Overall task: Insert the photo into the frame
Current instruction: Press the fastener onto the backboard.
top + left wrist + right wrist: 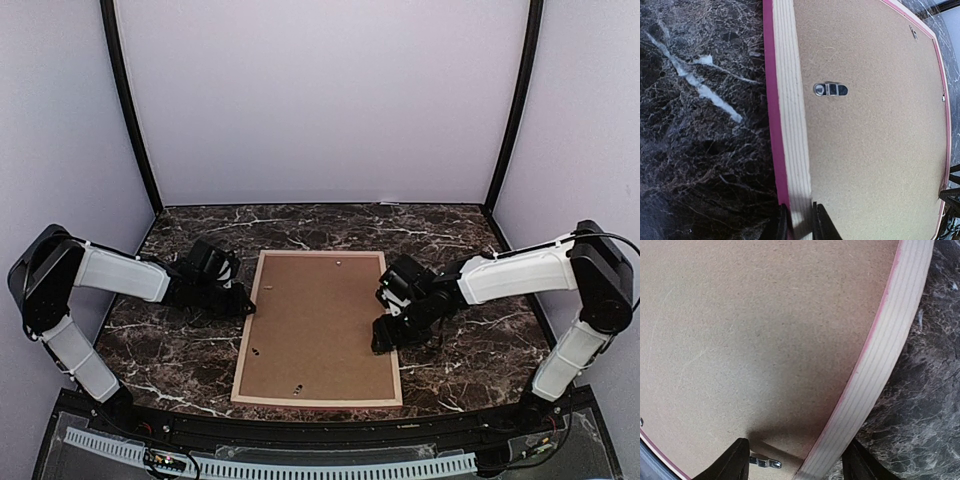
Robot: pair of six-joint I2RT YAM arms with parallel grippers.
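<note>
The frame (246,345) lies face down in the middle of the table, pale wood up, with a pink-red edge showing. A plain brown backing board (320,325) fills it. The photo is hidden. My left gripper (246,308) is shut on the frame's left rail (790,125), its jaws pinching the rail at the bottom of the left wrist view (800,226). My right gripper (385,335) is open at the right rail (885,350). One of its fingers is over the backing board (755,330) and the other is outside the rail (796,456).
The table top is dark marble (470,350), enclosed by pale walls at the back and sides. A metal turn clip (830,90) sits on the backing board near the left rail. Another metal clip (765,461) lies beside my right gripper's inner finger.
</note>
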